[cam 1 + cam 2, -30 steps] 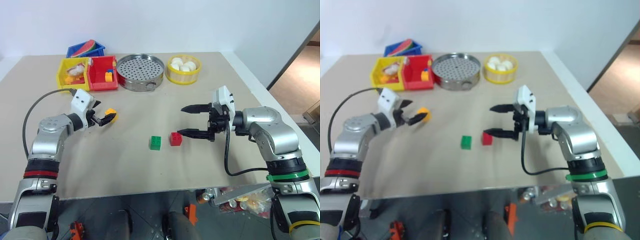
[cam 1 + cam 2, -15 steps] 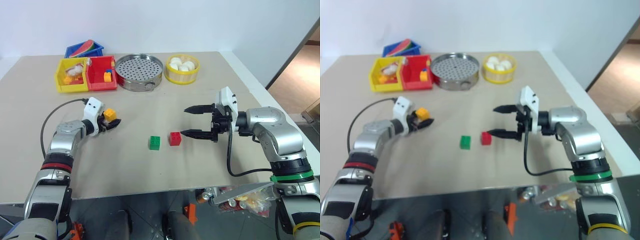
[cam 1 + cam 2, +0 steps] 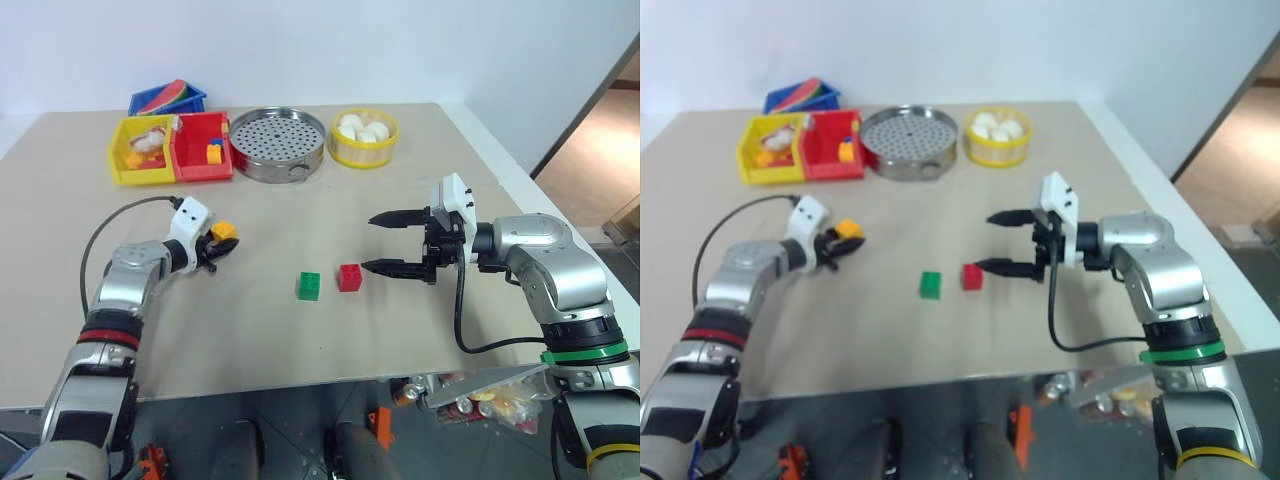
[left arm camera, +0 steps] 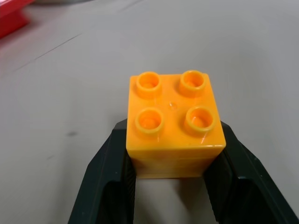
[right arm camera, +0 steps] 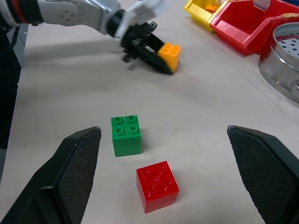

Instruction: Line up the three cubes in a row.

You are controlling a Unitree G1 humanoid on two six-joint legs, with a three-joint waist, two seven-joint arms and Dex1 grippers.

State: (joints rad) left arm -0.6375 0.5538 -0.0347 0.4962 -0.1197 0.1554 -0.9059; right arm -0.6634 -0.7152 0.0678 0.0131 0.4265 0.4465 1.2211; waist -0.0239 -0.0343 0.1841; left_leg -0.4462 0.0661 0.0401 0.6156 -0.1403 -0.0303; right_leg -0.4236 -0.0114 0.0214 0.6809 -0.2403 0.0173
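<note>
The left gripper [image 3: 212, 246] clamped the orange cube [image 3: 224, 231], at ten o'clock from the green cube [image 3: 309, 286]; the right gripper [image 3: 385, 243] gaped wide.

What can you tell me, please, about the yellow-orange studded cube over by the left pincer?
The yellow-orange studded plastic cube is a glossy building block with four round hollow studs on top, arranged two by two. It sits upright, studs up, on the beige tabletop, clamped between the two black fingers of the left pincer, which press on opposite side faces. It lies well to the left of the green cube and red cube, not yet in their row.
</note>
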